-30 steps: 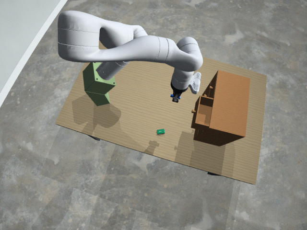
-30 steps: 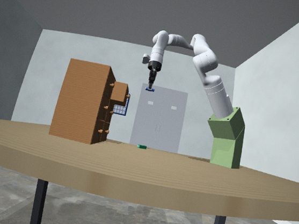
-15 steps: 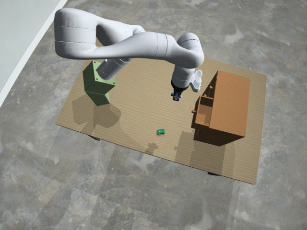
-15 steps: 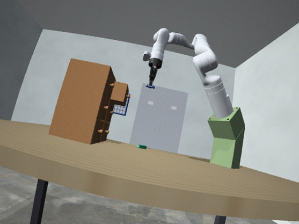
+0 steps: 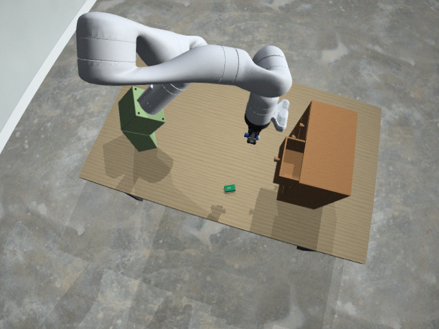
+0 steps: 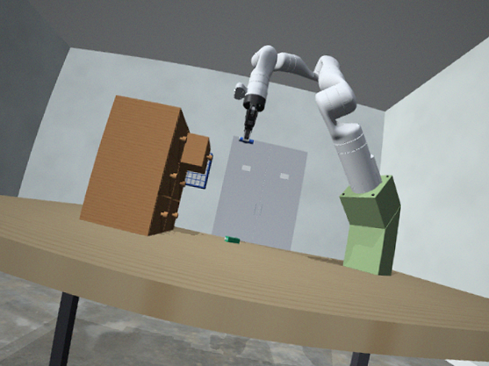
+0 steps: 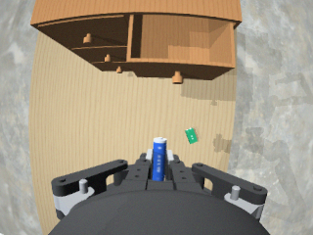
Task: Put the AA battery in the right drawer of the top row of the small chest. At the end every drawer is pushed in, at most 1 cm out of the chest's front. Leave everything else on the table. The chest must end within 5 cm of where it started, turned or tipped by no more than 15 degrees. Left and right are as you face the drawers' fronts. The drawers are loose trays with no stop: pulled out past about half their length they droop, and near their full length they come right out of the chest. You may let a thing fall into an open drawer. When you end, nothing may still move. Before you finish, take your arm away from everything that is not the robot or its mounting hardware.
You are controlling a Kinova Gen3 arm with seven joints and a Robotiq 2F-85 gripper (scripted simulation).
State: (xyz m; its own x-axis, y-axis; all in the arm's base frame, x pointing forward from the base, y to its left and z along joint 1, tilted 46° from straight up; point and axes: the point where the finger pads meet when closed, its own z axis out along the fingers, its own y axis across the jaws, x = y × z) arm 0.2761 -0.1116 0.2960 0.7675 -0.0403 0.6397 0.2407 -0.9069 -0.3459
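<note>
My gripper [image 5: 252, 140] [image 6: 246, 134] [image 7: 158, 158] is shut on the blue AA battery [image 5: 245, 134] [image 6: 250, 140] [image 7: 158, 155], which lies crosswise between the fingertips. It hangs high above the table [image 5: 198, 116] [image 6: 225, 279], in front of the drawer fronts and apart from them. The brown chest [image 5: 328, 149] [image 6: 133, 163] stands upright. Its top-row right drawer [image 5: 291, 168] [image 6: 196, 150] [image 7: 190, 35] is pulled out and looks empty. The other drawers sit pushed in. In the exterior view the battery is about level with the open drawer's top edge.
A small green block [image 5: 229, 188] [image 6: 231, 239] [image 7: 191, 135] lies on the table in front of the chest. The green robot base [image 5: 140, 123] [image 6: 372, 227] stands at the far side of the table. A blue grid shape [image 6: 197, 178] shows under the open drawer.
</note>
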